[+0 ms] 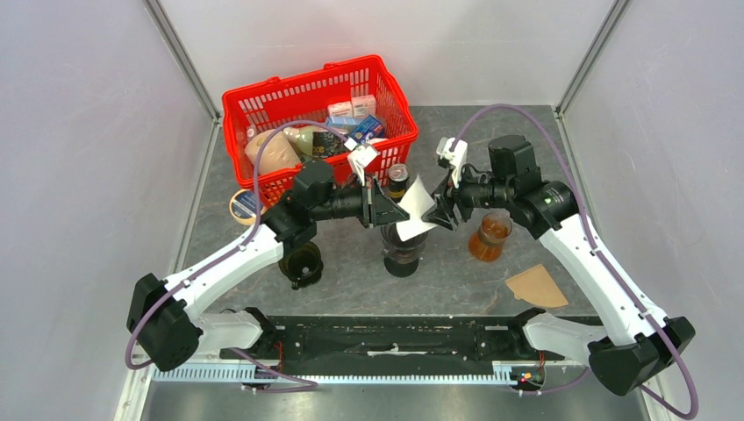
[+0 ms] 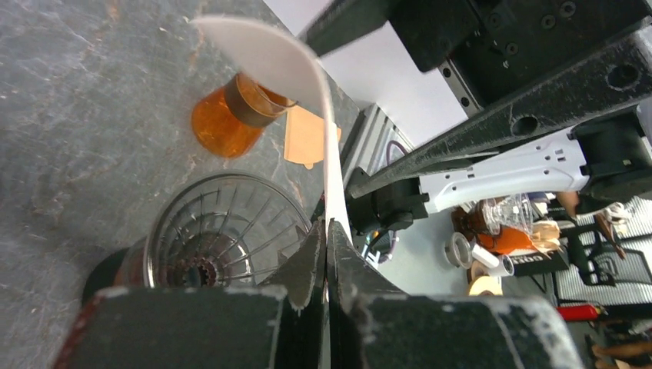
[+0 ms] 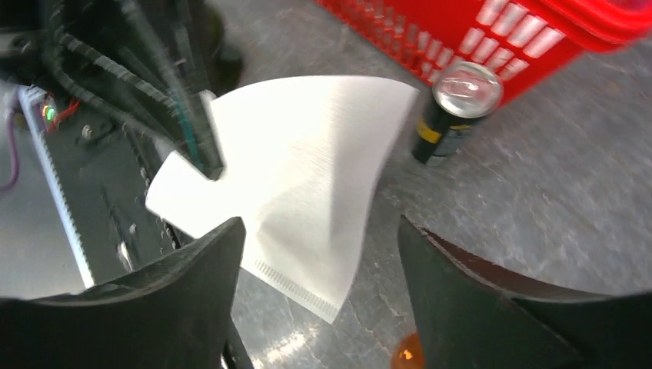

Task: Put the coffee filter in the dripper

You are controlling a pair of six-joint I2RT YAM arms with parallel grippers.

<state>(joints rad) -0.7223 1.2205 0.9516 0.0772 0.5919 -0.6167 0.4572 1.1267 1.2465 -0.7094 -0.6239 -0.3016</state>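
My left gripper is shut on a white paper coffee filter and holds it just above the glass dripper. In the left wrist view the filter rises edge-on from the shut jaws, and the ribbed dripper lies below and to the left. My right gripper is open at the filter's other side. In the right wrist view the filter hangs between and beyond the spread fingers, not touching them.
A red basket of groceries stands at the back. A dark can is behind the dripper. An orange carafe and a brown filter lie to the right. A tape roll and a black cup are on the left.
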